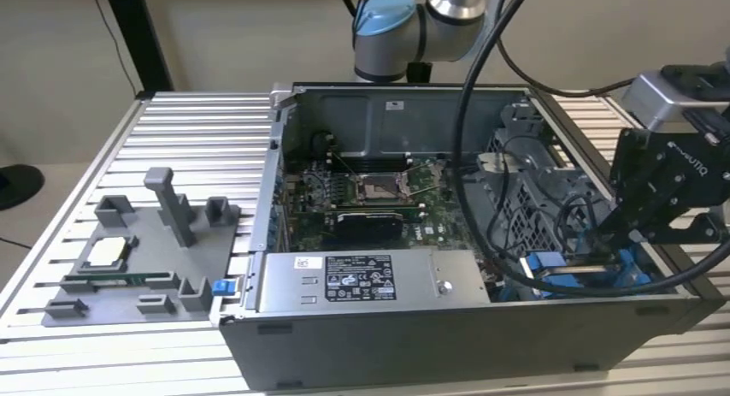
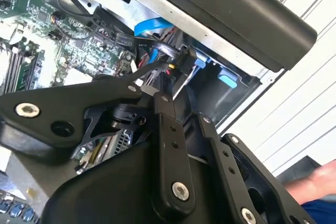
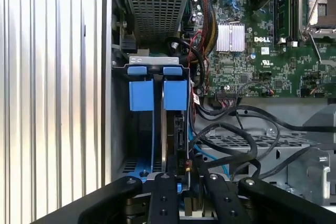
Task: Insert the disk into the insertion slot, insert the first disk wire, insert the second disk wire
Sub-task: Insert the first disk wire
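Note:
The disk [image 3: 176, 129] stands edge-on in the insertion slot [image 3: 155, 60], and its blue carrier tabs [image 3: 175, 95] sit at the slot's far end. In the exterior view the slot [image 1: 567, 274] lies in the case's front corner at the exterior view's right. My gripper [image 3: 186, 178] hangs over the disk's near end, shut on a black wire plug [image 3: 187, 167] with thin red and yellow leads. In the second wrist view the same plug [image 2: 181, 65] sits just beyond the fingertips [image 2: 164, 97], close to the blue rails. The gripper [image 1: 613, 245] reaches down into that corner.
Loops of black cable [image 3: 231, 135] and a blue flat cable [image 2: 151, 27] crowd the space beside the slot. The motherboard [image 3: 262, 51] and the grey power-supply box [image 1: 365, 280] fill the rest of the case. A grey fixture tray [image 1: 137, 259] rests on the ribbed table at the exterior view's left.

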Controlling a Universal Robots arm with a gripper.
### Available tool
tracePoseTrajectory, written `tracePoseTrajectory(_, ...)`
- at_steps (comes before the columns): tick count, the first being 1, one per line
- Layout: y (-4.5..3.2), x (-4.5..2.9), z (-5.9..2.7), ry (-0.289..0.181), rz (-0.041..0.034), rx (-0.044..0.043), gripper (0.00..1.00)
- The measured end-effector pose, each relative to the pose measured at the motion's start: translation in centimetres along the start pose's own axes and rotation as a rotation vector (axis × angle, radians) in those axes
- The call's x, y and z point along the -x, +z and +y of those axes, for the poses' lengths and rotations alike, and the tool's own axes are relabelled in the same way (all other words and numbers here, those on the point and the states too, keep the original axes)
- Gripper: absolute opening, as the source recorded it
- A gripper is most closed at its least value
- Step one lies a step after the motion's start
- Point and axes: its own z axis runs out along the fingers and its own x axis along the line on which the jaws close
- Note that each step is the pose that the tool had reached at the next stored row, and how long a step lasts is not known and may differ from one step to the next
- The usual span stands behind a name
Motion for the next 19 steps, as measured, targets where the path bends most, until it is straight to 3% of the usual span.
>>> tracePoseTrajectory(10,-1.49,0.09,0.12,0.000,-0.0002,0.0000,0.00)
tracePoseTrajectory(11,-1.53,0.09,0.13,0.000,-0.0002,0.0000,1.00)
tracePoseTrajectory(19,-1.57,0.11,0.13,0.000,0.0001,0.0000,1.00)
